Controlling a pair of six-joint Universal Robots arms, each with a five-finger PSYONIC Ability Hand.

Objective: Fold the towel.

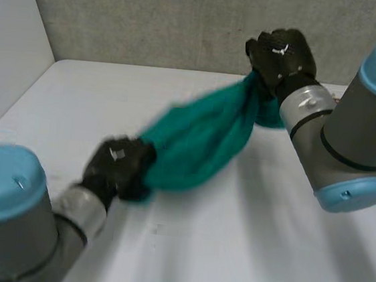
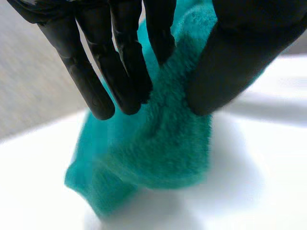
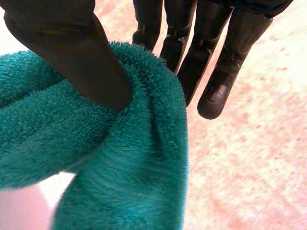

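A teal towel (image 1: 198, 139) hangs bunched above the white table (image 1: 230, 253), stretched from near left to far right. My left hand (image 1: 118, 167) grips its near end. In the left wrist view the thumb and fingers (image 2: 124, 62) pinch the towel (image 2: 158, 143), which droops below them toward the table. My right hand (image 1: 281, 56) holds the far end higher up, close to the back wall. In the right wrist view its thumb (image 3: 72, 52) presses a fold of towel (image 3: 120, 167) against the fingers.
A grey wall (image 1: 154, 16) runs behind the table and a pale side wall (image 1: 10, 41) borders it at the left. My right forearm (image 1: 350, 138) reaches over the table's right side.
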